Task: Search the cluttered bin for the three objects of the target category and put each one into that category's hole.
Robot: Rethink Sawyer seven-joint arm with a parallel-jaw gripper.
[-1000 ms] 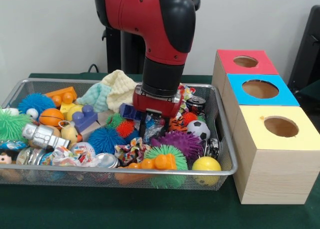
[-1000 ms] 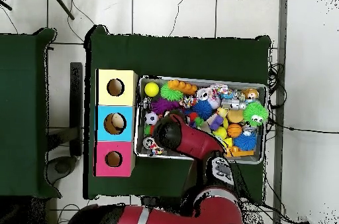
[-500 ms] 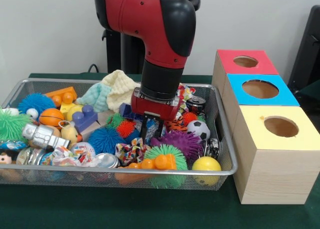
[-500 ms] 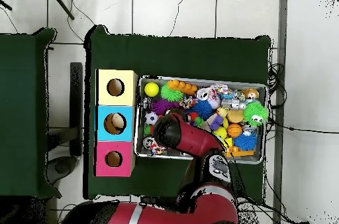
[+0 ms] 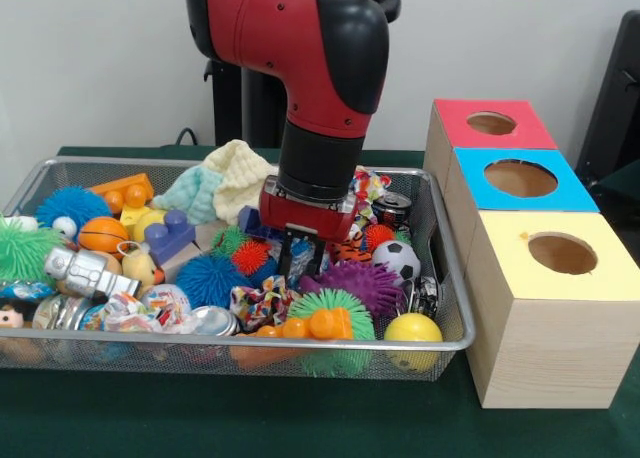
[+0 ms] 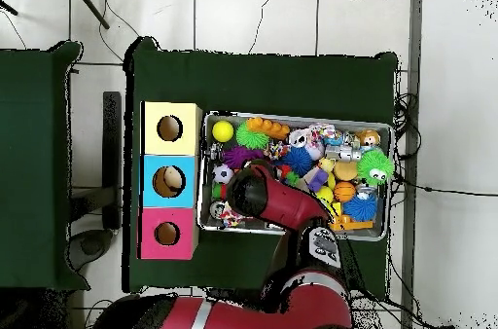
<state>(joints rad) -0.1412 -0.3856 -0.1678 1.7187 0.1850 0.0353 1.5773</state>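
The silver wire-mesh bin (image 5: 300, 346) is full of toys; it also shows in the overhead view (image 6: 292, 117). My gripper (image 5: 300, 260) hangs low in the bin's middle right, among a purple spiky ball (image 5: 365, 283), a small orange spiky ball (image 5: 250, 256) and a green and orange spiky ball (image 5: 330, 303). Something bluish and crinkly shows at its tips. In the overhead view the red arm (image 6: 258, 194) hides the gripper. Three wooden boxes with holes stand beside the bin: red (image 5: 520, 128), blue (image 5: 565, 193) and yellow (image 5: 600, 278).
The bin also holds a soccer ball (image 5: 403, 259), a yellow ball (image 5: 413, 328), a blue spiky ball (image 5: 210, 278), a blue brick (image 5: 168, 236), a silver robot toy (image 5: 85, 271), a small basketball (image 5: 102, 234) and a knitted cloth (image 5: 225, 183). Something beige lies in the blue box's hole (image 6: 171, 180).
The gripper has stayed low among the toys and shifted slightly to the left in the front view. The toys have not visibly moved.
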